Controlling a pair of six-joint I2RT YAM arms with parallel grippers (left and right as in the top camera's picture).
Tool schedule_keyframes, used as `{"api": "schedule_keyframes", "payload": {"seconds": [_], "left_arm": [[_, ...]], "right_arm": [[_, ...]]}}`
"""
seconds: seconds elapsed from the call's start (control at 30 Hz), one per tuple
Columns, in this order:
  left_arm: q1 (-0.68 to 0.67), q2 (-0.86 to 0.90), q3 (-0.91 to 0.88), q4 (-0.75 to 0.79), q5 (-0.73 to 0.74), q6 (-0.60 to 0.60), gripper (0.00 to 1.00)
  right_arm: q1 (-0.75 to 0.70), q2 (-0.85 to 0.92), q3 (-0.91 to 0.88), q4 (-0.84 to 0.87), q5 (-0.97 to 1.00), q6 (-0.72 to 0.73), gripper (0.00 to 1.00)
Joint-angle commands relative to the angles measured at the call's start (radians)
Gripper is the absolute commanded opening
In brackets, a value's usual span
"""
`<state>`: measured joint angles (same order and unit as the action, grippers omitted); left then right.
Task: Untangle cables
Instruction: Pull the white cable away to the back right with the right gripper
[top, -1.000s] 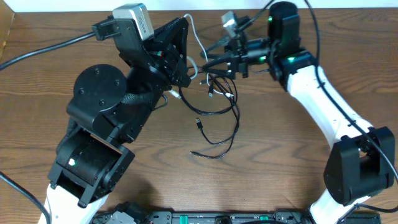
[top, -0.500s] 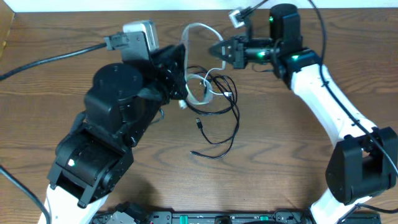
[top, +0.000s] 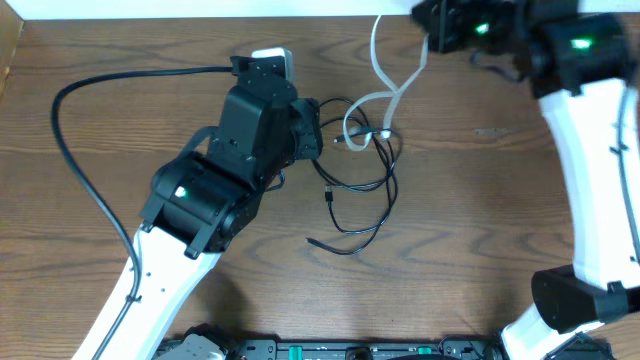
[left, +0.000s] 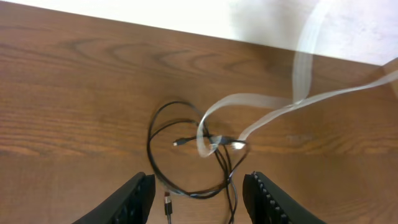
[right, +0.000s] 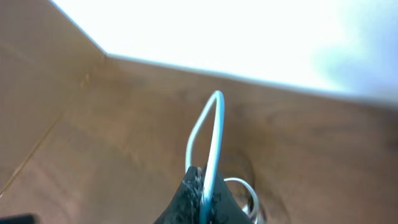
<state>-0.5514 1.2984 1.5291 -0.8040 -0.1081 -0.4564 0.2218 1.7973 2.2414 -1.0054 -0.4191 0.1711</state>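
The white cable (top: 390, 85) rises from the tangle at the table's middle back up to my right gripper (top: 432, 32), which is shut on it high at the back edge; in the right wrist view the cable (right: 211, 143) runs out between the closed jaws (right: 204, 198). Its lower end still loops through the black cable (top: 375, 185), which lies in loose loops on the wood. In the left wrist view the white cable (left: 261, 115) crosses the black cable (left: 186, 155) near two small plugs. My left gripper (left: 199, 202) is open and empty, just left of the tangle.
The wooden table (top: 480, 220) has a white wall edge along the back. A thick black robot wire (top: 90, 100) curves across the left side. The left arm's body (top: 210, 190) covers the table's centre left. A dark rail (top: 330, 350) runs along the front edge.
My right gripper has lifted up and right toward the back edge, drawing the white cable out tall. My left arm has come down, and its gripper now sits open beside the tangle.
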Motion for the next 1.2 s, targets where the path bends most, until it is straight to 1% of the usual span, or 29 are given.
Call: {"api": "schedule_keyframes", "payload": {"seconds": [0.0,0.1,0.2,0.3,0.47,0.63,0.77,0.9,1.03,1.1,1.17], "left_arm": [[0.002,0.027,0.008,-0.004,-0.013,-0.001,0.5],[0.002,0.046,0.008,-0.006,-0.013,-0.001,0.5],[0.002,0.055,0.006,-0.008,-0.013,-0.001,0.5],[0.002,0.061,0.006,-0.007,-0.014,-0.001,0.5],[0.003,0.062,0.005,-0.006,-0.017,0.0,0.5],[0.003,0.062,0.005,-0.007,-0.016,-0.001,0.5],[0.003,0.062,0.005,-0.007,-0.016,-0.001,0.5],[0.003,0.062,0.005,-0.007,-0.016,-0.001,0.5],[0.003,0.062,0.005,-0.006,-0.016,-0.001,0.5],[0.003,0.062,0.005,-0.006,-0.016,-0.001,0.5],[0.003,0.062,0.005,-0.008,-0.016,-0.001,0.5]], "right_arm": [[-0.027,-0.032,0.15,-0.029,0.085,0.014,0.01],[-0.05,-0.032,0.211,-0.036,0.103,0.098,0.01],[-0.065,-0.03,0.215,-0.04,0.114,0.168,0.01],[-0.065,-0.013,0.21,-0.067,0.179,0.17,0.01],[-0.064,0.027,0.209,-0.082,0.382,0.212,0.01],[-0.05,0.119,0.198,-0.108,0.383,0.263,0.01],[-0.008,0.234,0.198,-0.102,0.385,0.278,0.01],[0.009,0.327,0.198,-0.036,0.378,0.311,0.01],[0.023,0.399,0.198,0.119,0.329,0.312,0.01],[0.031,0.418,0.198,0.179,0.337,0.31,0.01],[0.036,0.431,0.198,0.227,0.397,0.304,0.01]]}}
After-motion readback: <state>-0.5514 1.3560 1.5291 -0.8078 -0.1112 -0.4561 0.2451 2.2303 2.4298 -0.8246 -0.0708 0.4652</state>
